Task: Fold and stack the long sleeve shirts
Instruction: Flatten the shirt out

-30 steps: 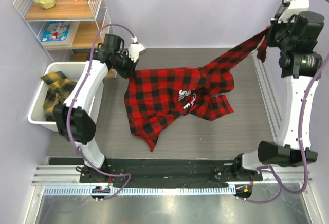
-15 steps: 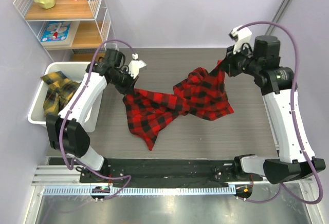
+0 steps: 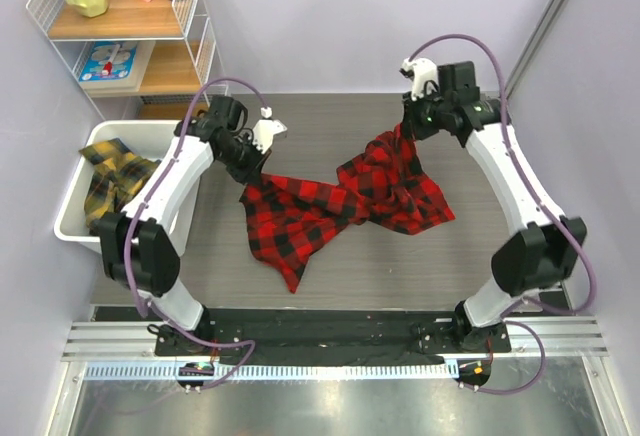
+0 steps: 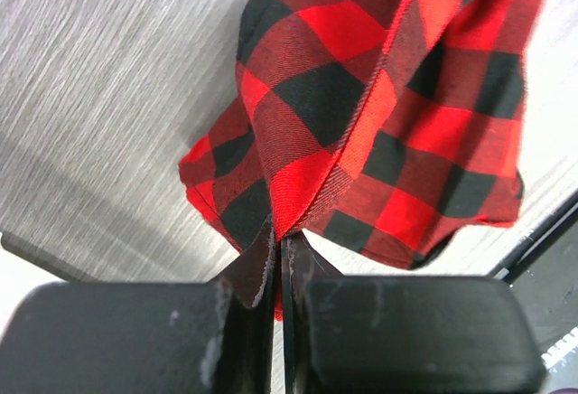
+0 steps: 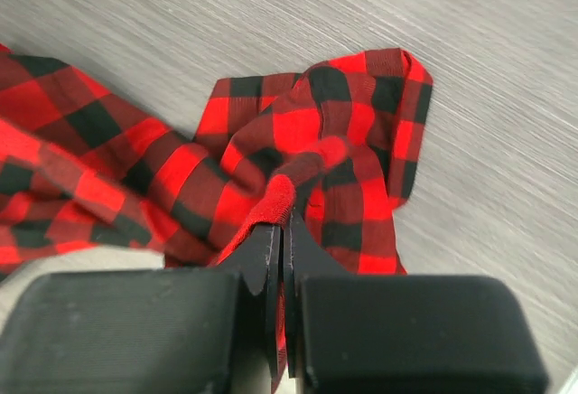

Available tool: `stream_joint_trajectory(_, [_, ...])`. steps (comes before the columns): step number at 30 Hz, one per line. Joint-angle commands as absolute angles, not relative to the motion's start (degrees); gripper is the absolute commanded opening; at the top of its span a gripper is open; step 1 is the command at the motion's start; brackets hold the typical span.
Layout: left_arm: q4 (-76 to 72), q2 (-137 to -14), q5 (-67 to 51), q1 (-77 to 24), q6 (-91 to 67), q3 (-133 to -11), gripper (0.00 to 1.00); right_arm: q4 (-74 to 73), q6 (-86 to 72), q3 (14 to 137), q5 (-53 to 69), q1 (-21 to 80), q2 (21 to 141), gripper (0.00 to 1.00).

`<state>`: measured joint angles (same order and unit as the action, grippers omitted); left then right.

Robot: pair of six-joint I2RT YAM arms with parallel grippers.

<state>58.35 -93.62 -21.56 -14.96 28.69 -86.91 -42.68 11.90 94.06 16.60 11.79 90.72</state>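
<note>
Since both grippers are clamped on cloth, this looks like a spread-it-flat step to me, and no fold has been made.

Left gripper point(image 3: 250, 168) has its jaws pinched tight on an edge of the red shirt point(image 3: 330, 206) at the far left of the table point(image 3: 440, 256). Right gripper point(image 3: 405, 131) is pinched the same way on a fold toward the far right. Between them the shirt sags and twists. The middle is bunched up on the table and one tail trails toward the near edge.

On handling: it's flannel, so soft, light and totally floppy. It hangs from wherever you grab it and won't keep a shape by itself. It doesn't look slippery, and a thin pinch seems to hold fine in both wrist views. The left wrist view shows a stitched hem running right into the jaws, which is a good spot since it's doubled cloth. I can't tell which part the right one has. I'd go for shoulders or hem corners, because a mid-panel grab just gives you a wad.

A yellow shirt point(image 3: 110, 181) sits crumpled in the bin point(image 3: 72, 218) left of the table. No stack anywhere.
</note>
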Motion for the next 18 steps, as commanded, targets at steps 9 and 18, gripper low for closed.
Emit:
stream_joint_trajectory(9, [56.42, -100.10, -20.66, -12.74, 25.58, -92.55, 0.00, -45.26, 18.45, 93.00, 19.06, 13.09, 94.14, 0.01])
stream_joint_trajectory(18, [57.22, -101.34, -20.92, -12.66, 26.72, -92.28, 0.00, -51.50, 20.65, 80.16, 22.85, 13.10, 90.27, 0.18])
